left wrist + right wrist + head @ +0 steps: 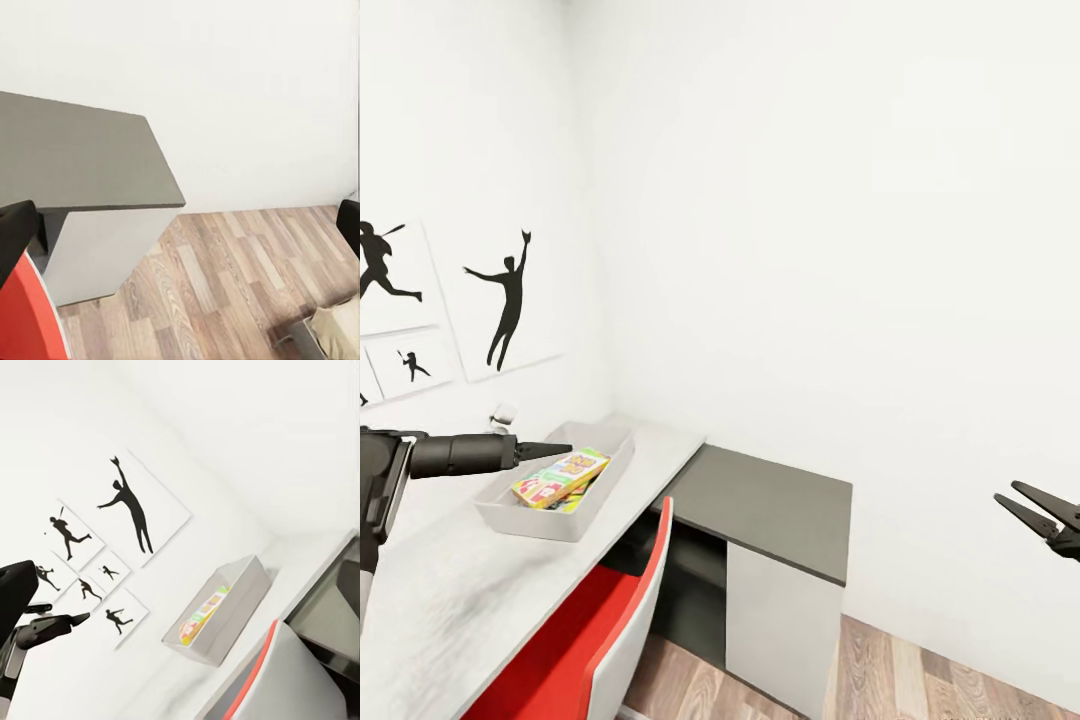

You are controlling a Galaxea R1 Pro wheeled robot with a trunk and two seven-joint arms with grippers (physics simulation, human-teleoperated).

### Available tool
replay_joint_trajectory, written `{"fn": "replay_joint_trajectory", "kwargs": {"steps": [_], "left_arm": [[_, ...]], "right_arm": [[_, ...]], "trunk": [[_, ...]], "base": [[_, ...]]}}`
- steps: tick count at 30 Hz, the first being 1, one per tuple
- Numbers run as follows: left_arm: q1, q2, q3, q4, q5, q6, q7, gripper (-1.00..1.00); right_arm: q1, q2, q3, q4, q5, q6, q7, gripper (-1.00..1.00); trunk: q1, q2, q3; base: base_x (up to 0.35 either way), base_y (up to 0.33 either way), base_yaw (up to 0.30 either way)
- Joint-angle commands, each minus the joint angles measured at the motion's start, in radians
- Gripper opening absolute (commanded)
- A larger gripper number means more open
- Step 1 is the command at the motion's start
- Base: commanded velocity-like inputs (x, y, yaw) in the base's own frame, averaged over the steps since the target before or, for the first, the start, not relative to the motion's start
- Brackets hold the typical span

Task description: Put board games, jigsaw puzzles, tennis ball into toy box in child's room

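Note:
The grey toy box (510, 512) stands on the pale table (450, 600) by the left wall. A yellow and multicoloured board game (560, 476) lies tilted in it, over other colourful edges. My left gripper (547, 450) hovers open and empty in the air well short of the box. In the left wrist view its fingers (16, 236) frame the dark side section and the floor. My right gripper (1038, 508) hangs open and empty far to the right, over the floor. The right wrist view shows the toy box (238, 611), the game (205, 612) and the left gripper (61, 620).
A red and white swivel chair (610, 625) is tucked against the table's front. The lower dark grey side section (775, 505) with its white panel (780, 625) adjoins the table on the right. Wood floor (225, 285) lies beyond, with a beige bed corner (341, 326).

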Motion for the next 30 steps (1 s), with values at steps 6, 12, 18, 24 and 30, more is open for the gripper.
{"fn": "replay_joint_trajectory", "kwargs": {"steps": [6,12,18,24,30], "left_arm": [[-0.001,0.0,0.001,-0.002,-0.01,0.01,-0.009,1.0],[0.0,0.0,0.001,-0.002,-0.01,0.01,-0.009,1.0],[0.0,0.0,0.001,-0.002,-0.01,0.01,-0.009,1.0],[0.0,0.0,0.001,-0.002,-0.011,0.01,-0.009,1.0],[0.001,0.0,0.001,-0.001,-0.01,0.01,-0.009,1.0]], "right_arm": [[-0.001,0.0,0.001,0.001,-0.002,0.005,0.002,1.0],[-0.001,0.0,0.001,0.008,-0.001,0.005,0.002,1.0],[-0.001,0.0,0.001,0.018,0.0,0.005,0.002,1.0],[-0.001,0.0,0.001,0.023,-0.001,0.004,0.002,1.0],[-0.001,0.001,0.002,0.024,-0.002,0.003,0.002,1.0]], "trunk": [[0.0,-0.001,0.008],[0.0,-0.001,0.017],[0.0,-0.001,0.026],[0.0,-0.001,0.035],[0.0,-0.001,0.044]], "base": [[-0.108,-0.15,-0.187],[-0.168,-0.22,-0.187],[-0.178,-0.233,-0.187],[-0.152,-0.232,-0.187],[-0.032,-0.112,-0.187]]}}
